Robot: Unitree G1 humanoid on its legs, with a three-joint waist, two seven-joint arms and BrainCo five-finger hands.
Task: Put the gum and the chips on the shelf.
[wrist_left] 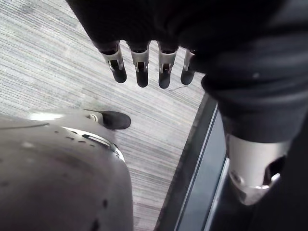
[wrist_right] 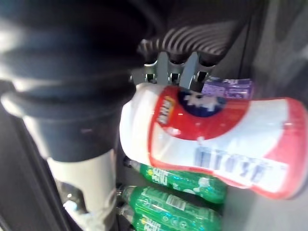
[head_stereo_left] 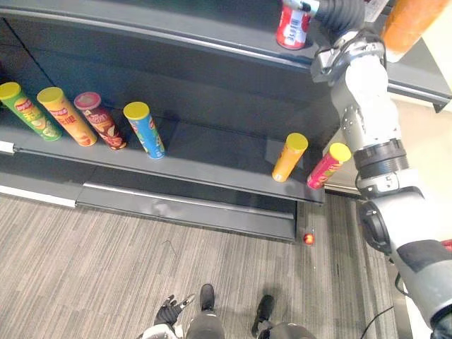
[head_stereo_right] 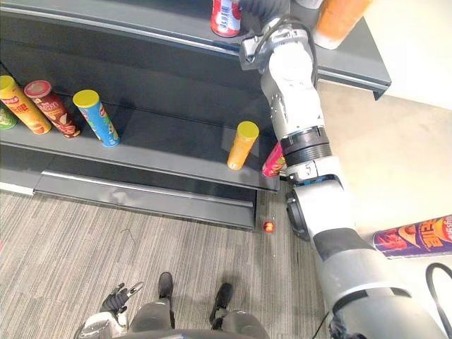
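Note:
A red and white gum bottle [head_stereo_left: 294,27] stands on the top shelf [head_stereo_left: 176,28]. My right hand [wrist_right: 178,67] reaches up to it, and in the right wrist view the fingers are spread beside the gum bottle [wrist_right: 216,144]. Several chips cans stand on the middle shelf [head_stereo_left: 212,152]: green [head_stereo_left: 28,111], orange [head_stereo_left: 66,116], dark red [head_stereo_left: 100,120] and blue [head_stereo_left: 145,130] at the left, then an orange one [head_stereo_left: 290,157] and a pink one [head_stereo_left: 328,165] at the right end. Another chips can [head_stereo_right: 417,239] lies at the far right. My left hand [head_stereo_left: 168,311] hangs open low over the floor.
A large orange container [head_stereo_left: 413,25] stands on the top shelf right of the gum bottle. Green bottles [wrist_right: 178,185] lie beside the gum bottle in the right wrist view. A small red ball [head_stereo_left: 308,239] rests on the floor by the shelf's base.

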